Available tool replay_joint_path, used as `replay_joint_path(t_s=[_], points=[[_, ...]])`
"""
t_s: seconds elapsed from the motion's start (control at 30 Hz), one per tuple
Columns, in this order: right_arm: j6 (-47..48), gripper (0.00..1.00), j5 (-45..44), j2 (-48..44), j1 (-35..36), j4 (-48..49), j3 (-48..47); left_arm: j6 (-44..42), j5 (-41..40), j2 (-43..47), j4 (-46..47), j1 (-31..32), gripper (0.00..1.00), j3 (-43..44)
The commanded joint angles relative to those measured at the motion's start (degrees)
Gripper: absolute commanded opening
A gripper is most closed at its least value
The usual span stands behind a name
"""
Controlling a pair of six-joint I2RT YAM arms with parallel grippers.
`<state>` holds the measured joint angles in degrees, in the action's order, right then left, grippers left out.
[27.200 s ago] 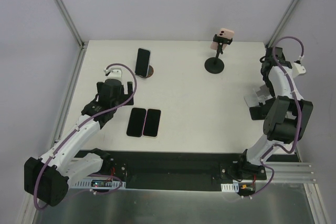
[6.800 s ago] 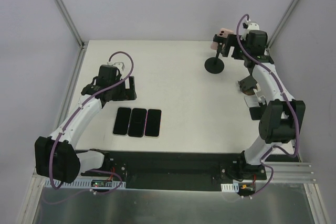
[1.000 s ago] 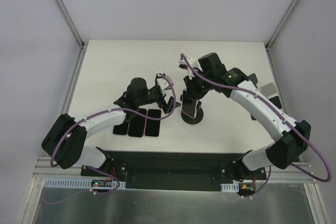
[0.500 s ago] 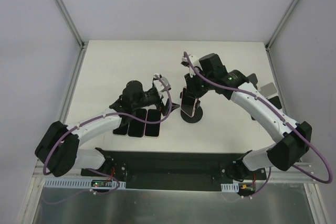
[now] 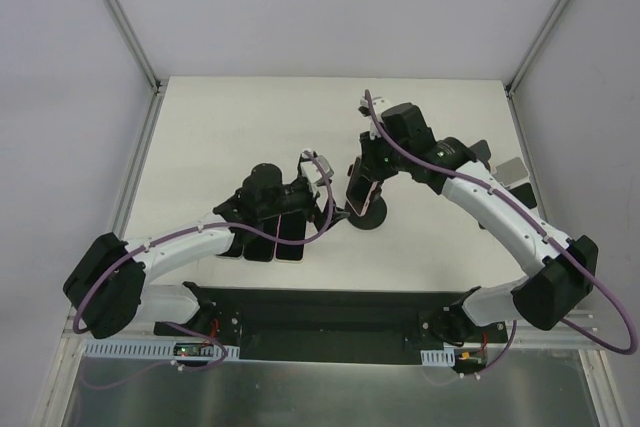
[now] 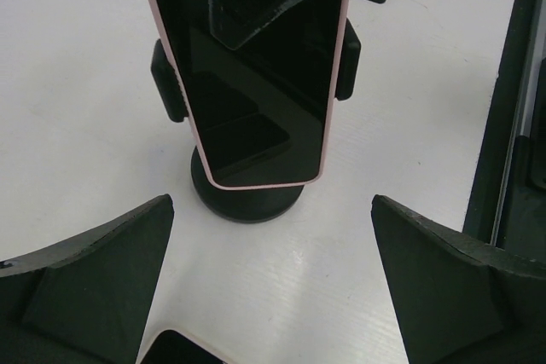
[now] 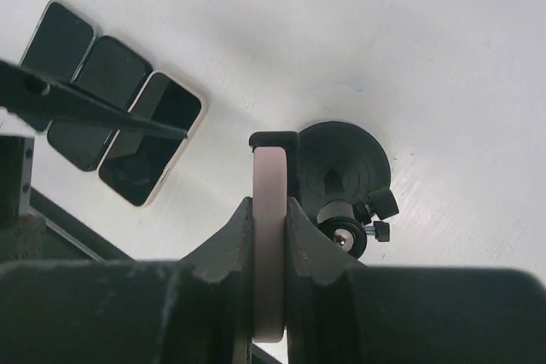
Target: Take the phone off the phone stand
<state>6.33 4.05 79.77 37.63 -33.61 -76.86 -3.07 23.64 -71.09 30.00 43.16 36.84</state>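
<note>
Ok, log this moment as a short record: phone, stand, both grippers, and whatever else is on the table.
phone: pink case, dark screen, upright, held in the stand's side clamps
phone stand: black, round base on the table
right gripper: shut on the phone's upper part, one finger on each face
left gripper: open, facing the screen, touching nothing
other items: three phones lying flat side by side
task status: phone not yet out of the stand
</note>
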Motion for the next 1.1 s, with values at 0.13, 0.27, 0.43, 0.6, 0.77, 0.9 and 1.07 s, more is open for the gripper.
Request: replay_joint_path(t_s=[0.13, 0.27, 0.43, 0.6, 0.77, 0.9, 1.07], points=[[-10.7, 0.01, -10.1, -3.5, 0.0, 5.9, -0.1, 3.6, -11.7, -0.7, -3.8, 4.7, 0.99, 5.7], [-14.3, 0.01, -9.9, -3.9, 0.0, 6.7, 1.2, 4.4, -15.9, -0.3, -4.1, 5.5, 0.99, 4.9], [-17.4, 0.01, -12.9, -3.1, 0.0, 3.7, 0.2, 4.0, -15.7, -2.7, -3.7, 5.6, 0.99, 6.3], [-21.6, 0.01, -12.1, -0.8, 0.0, 1.4, -1.8, 1.3, -15.6, -3.9, -2.8, 5.6, 0.99, 8.2], [-21.0, 0.01, -13.2, 0.1, 0.3, 1.1, -3.4, 0.9, -14.1, -5.7, -1.2, 5.6, 0.99, 8.6], [-19.6, 0.10, -14.3, 1.0, 0.7, 1.1, -4.7, 0.0, -14.8, -5.3, -1.3, 5.6, 0.99, 9.8], [-17.5, 0.26, -15.4, 1.7, 1.0, 1.7, -6.0, 0.9, -15.5, -6.8, -2.2, 5.6, 0.99, 12.3]])
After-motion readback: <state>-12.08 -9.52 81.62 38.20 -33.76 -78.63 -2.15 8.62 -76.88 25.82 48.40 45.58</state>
